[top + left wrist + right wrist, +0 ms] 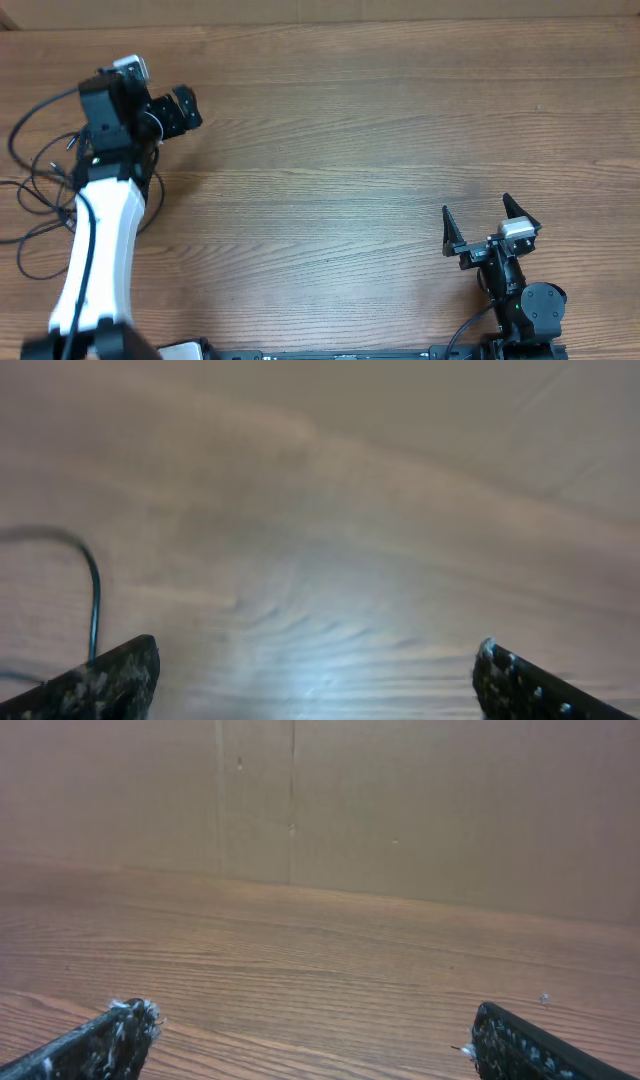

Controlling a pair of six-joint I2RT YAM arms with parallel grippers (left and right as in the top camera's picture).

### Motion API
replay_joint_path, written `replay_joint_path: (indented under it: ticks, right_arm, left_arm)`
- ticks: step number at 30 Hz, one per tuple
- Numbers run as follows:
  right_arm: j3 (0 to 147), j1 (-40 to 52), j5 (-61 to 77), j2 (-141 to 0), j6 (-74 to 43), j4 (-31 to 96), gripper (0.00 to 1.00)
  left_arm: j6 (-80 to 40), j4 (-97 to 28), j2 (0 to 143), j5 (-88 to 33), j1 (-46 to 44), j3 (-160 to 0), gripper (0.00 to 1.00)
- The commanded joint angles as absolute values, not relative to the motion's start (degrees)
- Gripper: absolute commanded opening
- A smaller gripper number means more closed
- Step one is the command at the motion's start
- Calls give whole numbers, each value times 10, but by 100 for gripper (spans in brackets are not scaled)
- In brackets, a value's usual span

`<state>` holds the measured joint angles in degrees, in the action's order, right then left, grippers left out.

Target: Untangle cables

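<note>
Cables (38, 180): thin black cords in loose overlapping loops at the bench's (330, 130) far left edge, partly hidden under the white left arm (100, 235). One strand curves just beside the left pincer (318, 660), jaws spread, holding nothing. Right pincer (476, 205) well apart, jaws spread over bare wood.

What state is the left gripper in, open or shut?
Open. In the left wrist view the left gripper has its fingertips far apart, only bare table between them; nothing held.
</note>
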<state>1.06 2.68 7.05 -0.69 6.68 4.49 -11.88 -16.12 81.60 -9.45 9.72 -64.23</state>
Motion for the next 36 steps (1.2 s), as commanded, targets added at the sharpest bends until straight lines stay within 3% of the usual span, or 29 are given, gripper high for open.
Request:
replay_joint_path:
  ticks: [1, 18, 25, 36]
  right_arm:
    - [5, 29, 67, -2, 72, 43, 100]
    - [5, 29, 67, -2, 72, 43, 100]
    - [5, 29, 67, -2, 72, 43, 100]
    - [5, 29, 67, -2, 72, 43, 100]
  left_arm:
    - [-116, -163, 761, -100, 92, -646, 100]
    - [-116, -163, 640, -100, 92, -642, 100]
    - [-116, -154, 599, -82, 89, -552, 99]
    - [-125, 156, 478, -40, 39, -257, 99]
